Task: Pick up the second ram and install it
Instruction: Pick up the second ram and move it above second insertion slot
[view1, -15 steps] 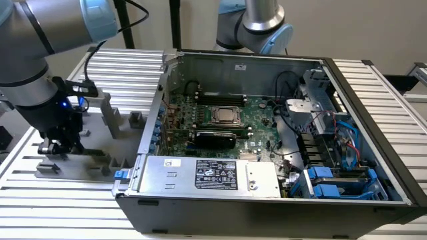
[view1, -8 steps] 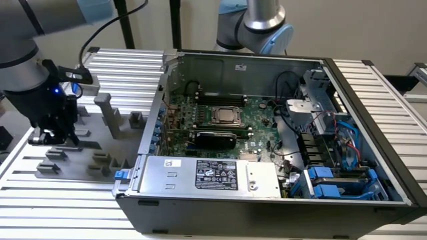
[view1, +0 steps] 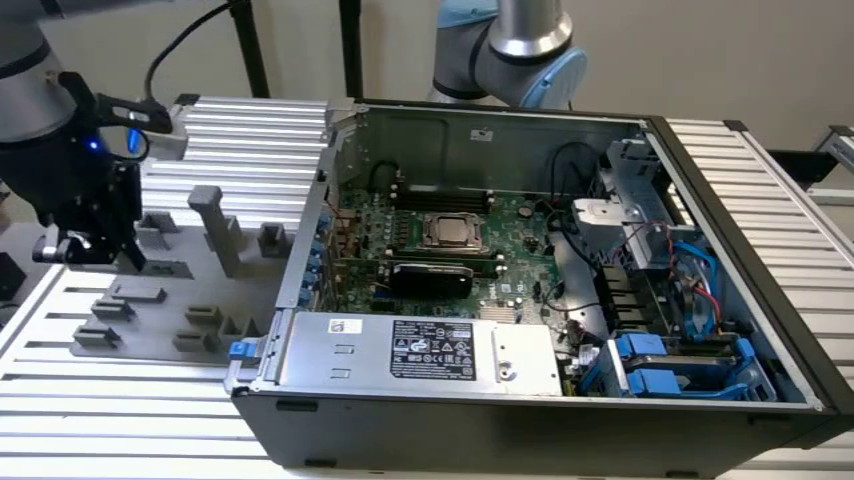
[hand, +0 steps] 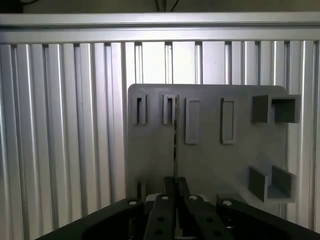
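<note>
Wrist view: end effector (hand: 175, 197) grips second ram (hand: 175, 140) above fixture (hand: 150, 160).

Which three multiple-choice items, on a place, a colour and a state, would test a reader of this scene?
1. Where is the gripper? A over the grey holder plate; B inside the case; C on the power supply.
2. What colour are the drive brackets? A red; B blue; C yellow.
3. What is the gripper's state? A wide open; B shut on the second ram; C around a cable.
Answers: 1 A, it hangs above the plate; 2 B, they look blue; 3 B, the thin stick stands between its fingers.
</note>
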